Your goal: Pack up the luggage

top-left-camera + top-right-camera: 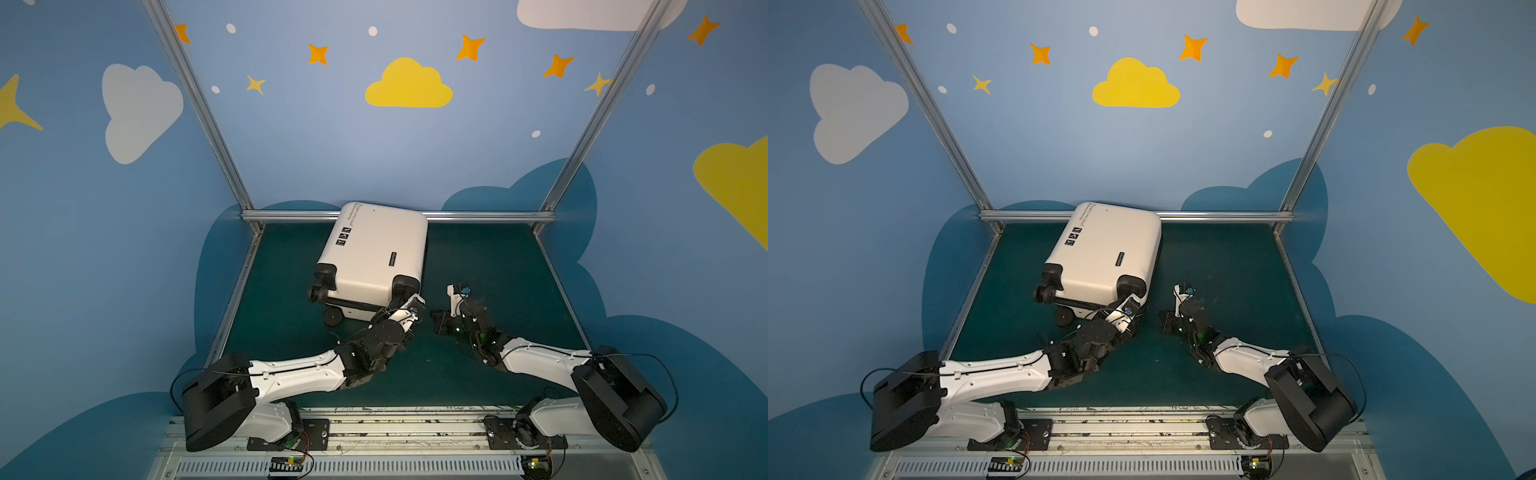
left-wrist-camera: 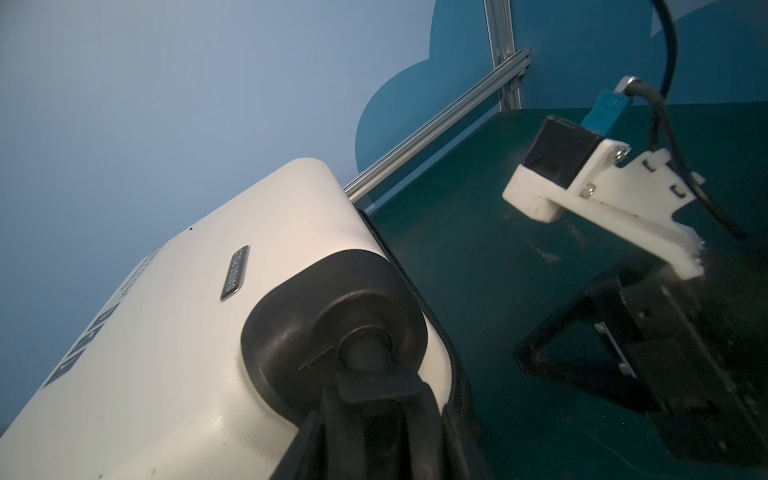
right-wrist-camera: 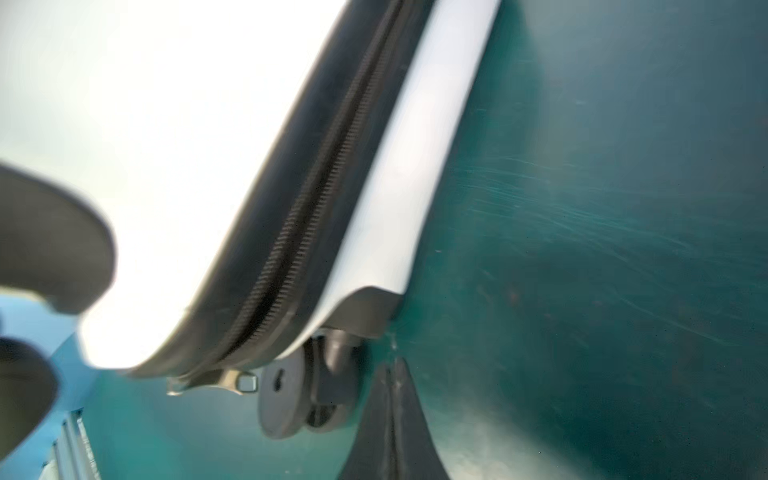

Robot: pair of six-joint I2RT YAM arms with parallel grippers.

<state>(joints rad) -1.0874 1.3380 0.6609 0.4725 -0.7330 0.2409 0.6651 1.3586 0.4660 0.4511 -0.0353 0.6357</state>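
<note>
- Position: luggage (image 1: 374, 249) closed, lying flat on green mat (image 1: 498, 270), wheels toward arm bases, far end up at back rail (image 1: 478, 216).
- Room: open mat on its right up to side rail (image 1: 557, 278); narrower strip on its left; bare mat in front between the arms.
- Grip: left gripper (image 2: 374, 428) partway closed around near-right caster (image 2: 370, 374), fingers flanking it in left wrist view.
- Other arm: right gripper (image 3: 392, 382) pinched fully together, holding nothing, just beside zipper (image 3: 316, 187) side, near zipper pull (image 3: 245, 381) and lower wheel (image 3: 286, 399), not touching.
- Hidden: gripped caster covered by left wrist in both top views; pad contact hard to confirm.
- Unclear: right wrist view blurred; shell text too small to read; underside unseen.
</note>
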